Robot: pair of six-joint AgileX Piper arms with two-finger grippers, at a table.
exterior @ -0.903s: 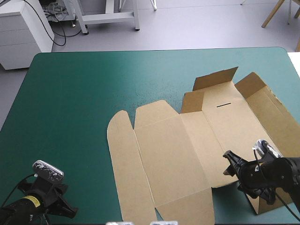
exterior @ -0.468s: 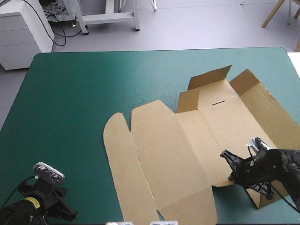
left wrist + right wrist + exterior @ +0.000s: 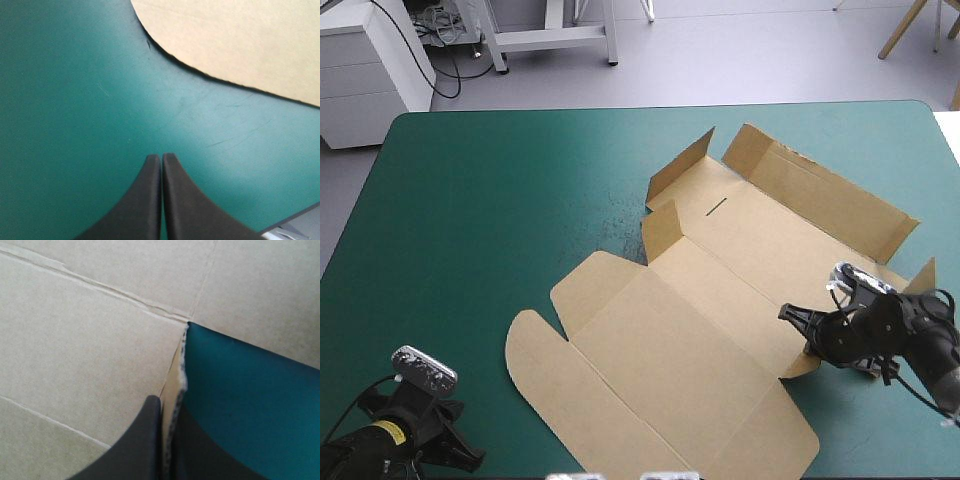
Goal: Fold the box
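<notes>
We find the box [image 3: 720, 270] swung round since earlier (folding barely begun). Our right pincer [image 3: 167, 405] clamps its edge; left pincer [image 3: 161, 159] closed, empty.

A lab or workshop: white drawer cabinet [image 3: 365, 70], loose cables [image 3: 438, 28] on grey floor [image 3: 740, 60]; teal-green table [image 3: 470, 200].

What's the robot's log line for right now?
box: mostly flat, far flaps up | right gripper: shut on box flap | left gripper: shut, over teal-green cover, apart from box
</notes>
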